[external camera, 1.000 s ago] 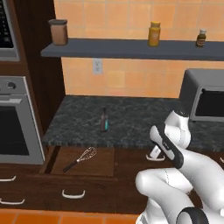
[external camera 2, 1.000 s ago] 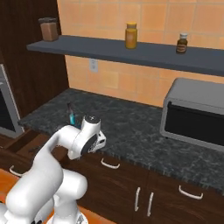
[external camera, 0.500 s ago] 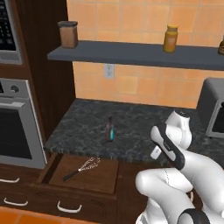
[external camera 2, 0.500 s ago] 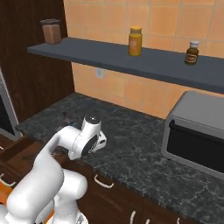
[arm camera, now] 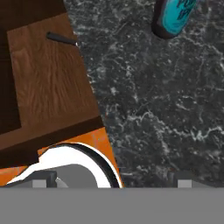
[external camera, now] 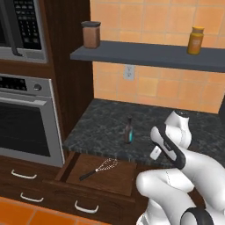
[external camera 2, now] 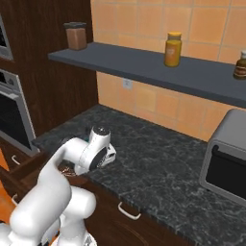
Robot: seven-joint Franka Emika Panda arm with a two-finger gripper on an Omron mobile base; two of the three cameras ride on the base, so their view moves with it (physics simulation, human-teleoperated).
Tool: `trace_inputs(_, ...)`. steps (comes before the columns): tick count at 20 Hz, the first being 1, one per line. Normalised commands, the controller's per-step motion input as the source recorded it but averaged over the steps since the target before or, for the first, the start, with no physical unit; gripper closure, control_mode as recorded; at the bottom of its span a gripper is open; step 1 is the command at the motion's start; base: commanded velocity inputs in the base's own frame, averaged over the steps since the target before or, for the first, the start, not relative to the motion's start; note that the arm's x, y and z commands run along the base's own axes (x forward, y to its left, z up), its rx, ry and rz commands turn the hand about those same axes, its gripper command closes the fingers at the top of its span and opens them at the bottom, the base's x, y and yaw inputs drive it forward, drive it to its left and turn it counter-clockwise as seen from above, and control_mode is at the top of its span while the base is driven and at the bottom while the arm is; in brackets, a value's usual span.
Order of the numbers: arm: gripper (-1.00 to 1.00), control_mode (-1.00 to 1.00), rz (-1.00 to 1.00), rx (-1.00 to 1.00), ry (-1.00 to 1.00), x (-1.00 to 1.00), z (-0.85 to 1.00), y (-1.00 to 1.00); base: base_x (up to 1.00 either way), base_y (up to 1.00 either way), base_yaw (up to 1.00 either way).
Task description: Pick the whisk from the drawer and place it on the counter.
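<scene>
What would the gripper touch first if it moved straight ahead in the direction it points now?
Most likely the counter: in the hand view the speckled stone lies dead ahead, with the open drawer off to one side and the small bottle further along. The depth is unclear. The whisk is not in that line.

We see a dark speckled stone tabletop [external camera: 101, 127] running over brown wooden cabinets, its thick front edge just above the open drawer [external camera: 102, 178]. A small dark bottle [external camera: 128, 131] with a blue label stands upright on it, near the front edge. In the right base view a grey microwave [external camera 2: 225, 163] sits on the tabletop's far right end. The drawer's flat wood bottom carries the whisk [external camera: 99, 168], which lies flat and askew, wire loops toward the tabletop and black handle toward the drawer's front. Above, we note a dark grey wall shelf [external camera: 149, 55] bearing a brown lidded jar [external camera: 91, 34] at its left end and a yellow jar [external camera: 195, 40] further right.
</scene>
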Motion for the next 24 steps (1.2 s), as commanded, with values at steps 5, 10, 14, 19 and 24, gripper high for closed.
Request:
trace_inputs(5,-1.00,-1.00,0.02,-0.13,0.00,0.19,-0.34,0.83,0.00,0.00,0.00)
trace_inputs(10,-1.00,-1.00,-0.01,-0.01,-0.04,0.09,-0.13,0.28,0.00,0.00,0.00)
trace_inputs(14,-1.00,-1.00,-0.01,-0.06,0.00,-0.09,-0.34,0.82,0.00,0.00,0.00)
trace_inputs(19,-1.00,-1.00,-0.08,-0.02,0.00,-0.11,-0.33,0.92,0.00,0.00,0.00)
trace_inputs(24,-1.00,-1.00,-0.06,0.01,0.00,-0.26,-0.43,0.85,0.00,0.00,0.00)
